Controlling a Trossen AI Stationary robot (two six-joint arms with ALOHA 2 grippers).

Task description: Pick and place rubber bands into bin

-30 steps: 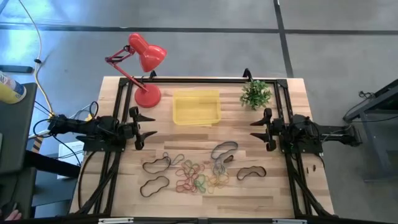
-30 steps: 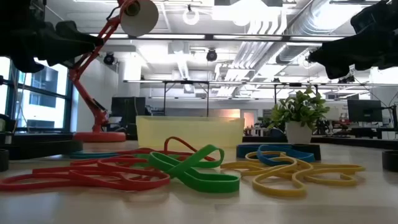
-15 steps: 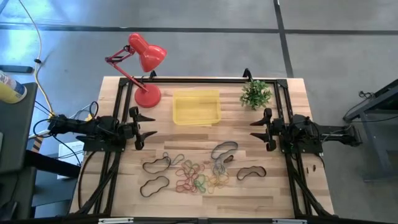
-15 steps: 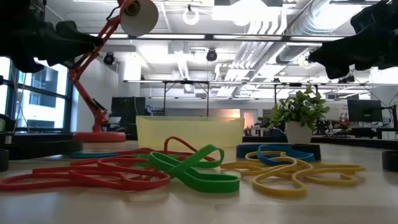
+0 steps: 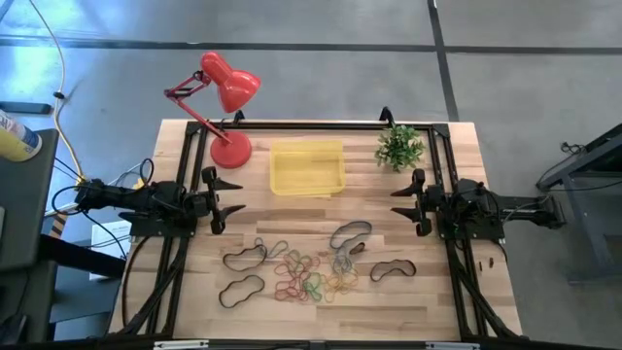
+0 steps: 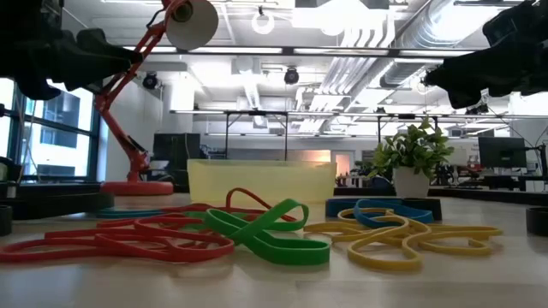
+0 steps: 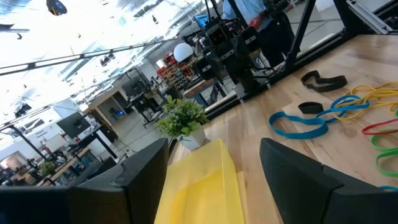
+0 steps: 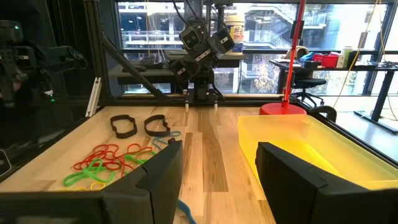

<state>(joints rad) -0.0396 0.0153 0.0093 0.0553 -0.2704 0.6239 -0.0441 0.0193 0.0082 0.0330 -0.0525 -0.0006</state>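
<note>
High view, left tool and right tool spread wide, facing inward, above rubber bands.

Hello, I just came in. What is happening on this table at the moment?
Nothing is being handled yet. The rubber bands lie loose on the wooden table, and the yellow bin behind them looks empty. The left gripper and the right gripper both hover open at the table's two sides, facing each other and holding nothing. A red lamp and a small plant stand beside the bin.
</note>
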